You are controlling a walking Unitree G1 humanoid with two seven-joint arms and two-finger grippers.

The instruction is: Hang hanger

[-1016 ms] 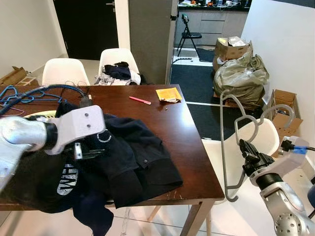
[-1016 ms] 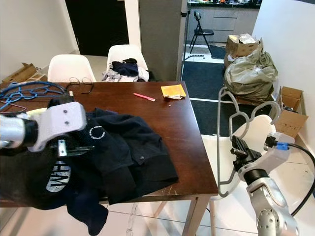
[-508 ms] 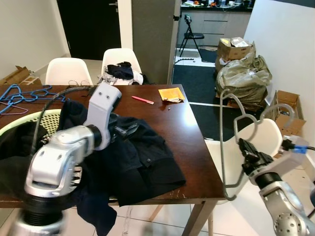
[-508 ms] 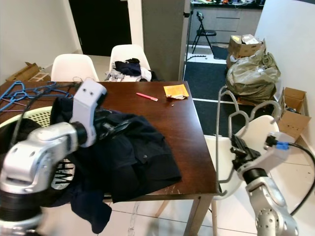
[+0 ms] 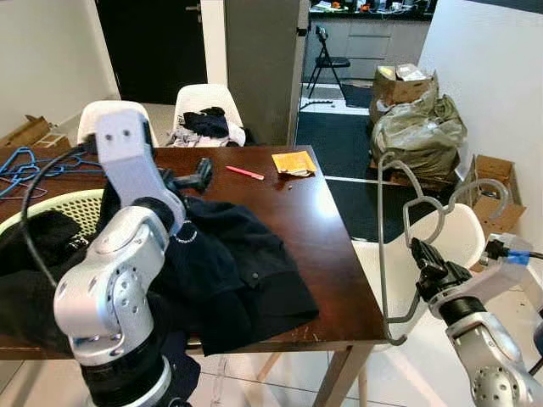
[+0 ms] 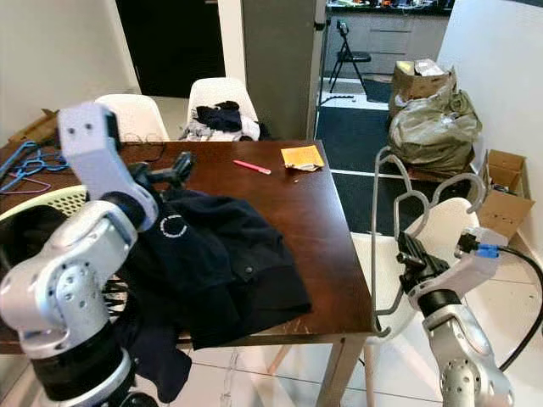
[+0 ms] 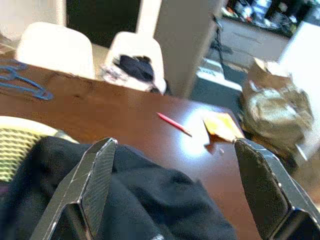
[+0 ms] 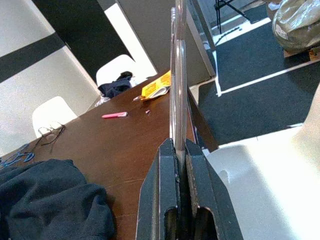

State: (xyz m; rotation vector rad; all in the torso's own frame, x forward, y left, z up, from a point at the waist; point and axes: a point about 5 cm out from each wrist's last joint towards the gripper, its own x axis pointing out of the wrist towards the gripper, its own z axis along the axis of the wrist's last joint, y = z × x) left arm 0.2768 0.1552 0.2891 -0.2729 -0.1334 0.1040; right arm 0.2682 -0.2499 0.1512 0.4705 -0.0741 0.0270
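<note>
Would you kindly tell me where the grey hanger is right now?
The grey hanger is held upright in the right tool, off the right edge of the dark wooden table and in front of the white chair.

No legible text anywhere.

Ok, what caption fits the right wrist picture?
Right gripper with black fingers shut on the grey hanger, beside the brown table.

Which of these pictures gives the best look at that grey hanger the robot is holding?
The left eye view: the whole grey hanger shows there, upright beside the table, pinched by the right gripper. The right eye view shows much the same. The right wrist view shows just its edge between shut jaws.
</note>
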